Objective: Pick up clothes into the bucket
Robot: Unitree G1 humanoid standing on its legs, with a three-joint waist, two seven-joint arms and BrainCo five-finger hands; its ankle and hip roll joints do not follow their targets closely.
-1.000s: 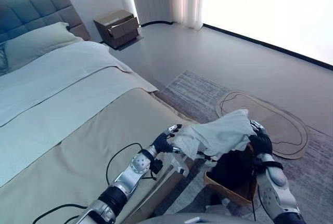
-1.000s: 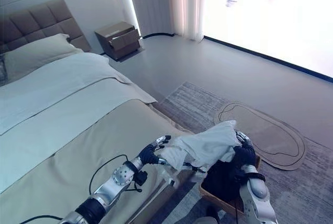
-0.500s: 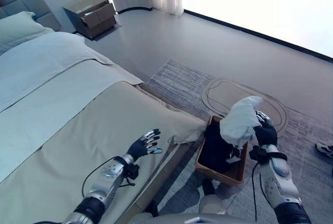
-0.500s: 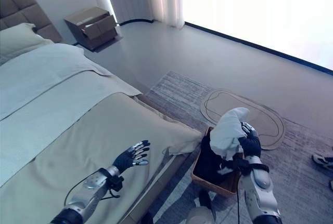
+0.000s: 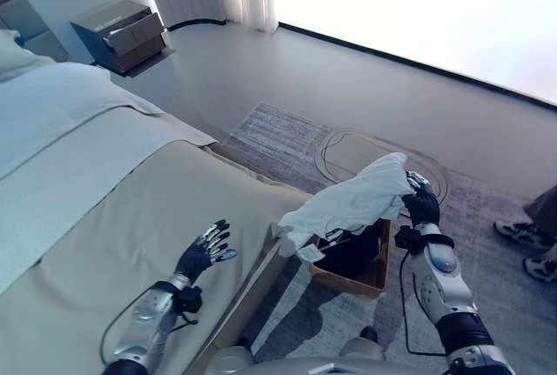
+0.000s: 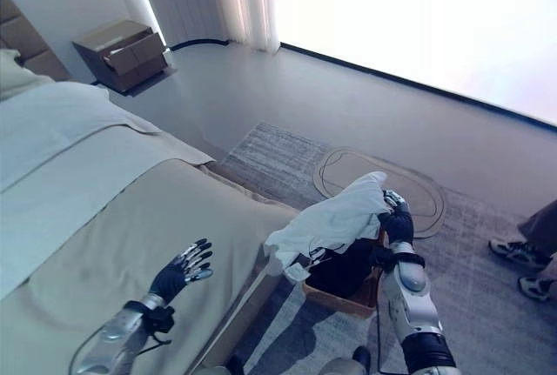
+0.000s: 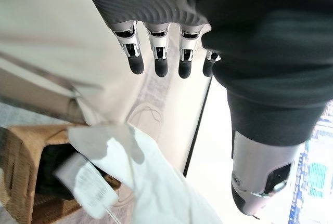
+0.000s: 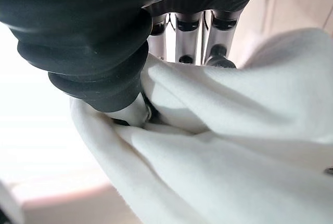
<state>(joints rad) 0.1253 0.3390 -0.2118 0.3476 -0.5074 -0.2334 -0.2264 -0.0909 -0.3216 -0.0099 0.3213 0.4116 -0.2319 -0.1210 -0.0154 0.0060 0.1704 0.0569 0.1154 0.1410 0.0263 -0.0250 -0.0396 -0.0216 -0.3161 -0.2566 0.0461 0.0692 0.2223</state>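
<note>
- While clamped in the right hand [image 5: 424, 207], the white garment [image 5: 348, 207] stretches lengthwise toward the bed [image 5: 104, 218], above the wicker basket [image 5: 372, 275], apparently drooping.
- Left hand [image 5: 198, 256]: fingers spread, empty.

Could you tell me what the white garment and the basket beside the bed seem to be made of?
White garment: soft matte cloth, probably cotton knit; it drapes and creases in the right robot hand. Basket: woven brown fibre, seemingly wicker or rattan, with a visible weave and dark contents.
</note>
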